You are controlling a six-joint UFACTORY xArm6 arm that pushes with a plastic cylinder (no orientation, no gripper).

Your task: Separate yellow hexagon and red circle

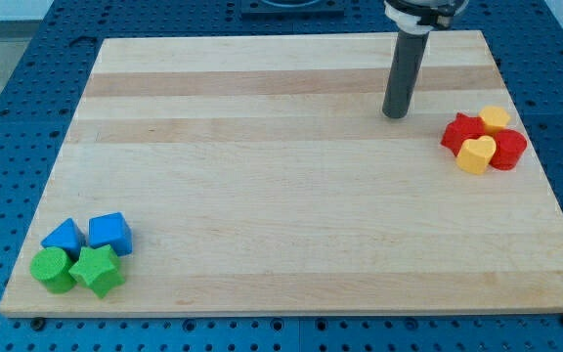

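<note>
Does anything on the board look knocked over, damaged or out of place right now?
Nothing stands out. Two tidy clusters sit flat on the board: reds and yellows at the view's right, blues and greens at bottom left. My tip stands apart, left of the yellow hexagon and red circle.

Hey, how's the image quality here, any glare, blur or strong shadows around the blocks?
Camera view: even, soft lighting, no strong glare on the wooden board. My tip casts only a faint shadow. The yellow hexagon and red circle look sharp, with slight shading between the touching blocks. No visible blur.
</note>
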